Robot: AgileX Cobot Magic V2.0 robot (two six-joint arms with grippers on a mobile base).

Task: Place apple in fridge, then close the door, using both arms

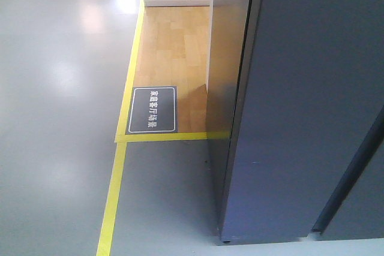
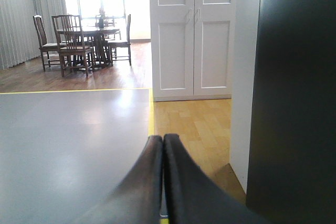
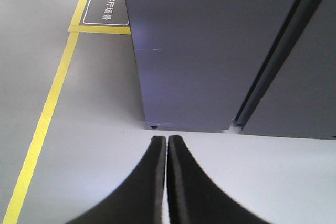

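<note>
Apple is nowhere in view, the dark fridge [image 1: 300, 118] shows only closed outer panels, and both the left gripper [image 2: 163, 139] and right gripper [image 3: 167, 140] hang pressed together and empty before it, so finding the fruit likely comes first.

Yellow tape [image 1: 123, 148] is running along the grey floor [image 1: 54, 118], edging a patch of light wood flooring [image 1: 174, 46]. A dark sign [image 1: 153, 110] with white characters is lying flat inside the tape corner. A white cabinet [image 2: 190, 35] with panelled doors is standing at the far end. Beyond it, a dark table [image 2: 94, 32] and chairs [image 2: 71, 45] are sitting by bright windows, with grey curtains [image 2: 23, 17] hanging at the left.
</note>
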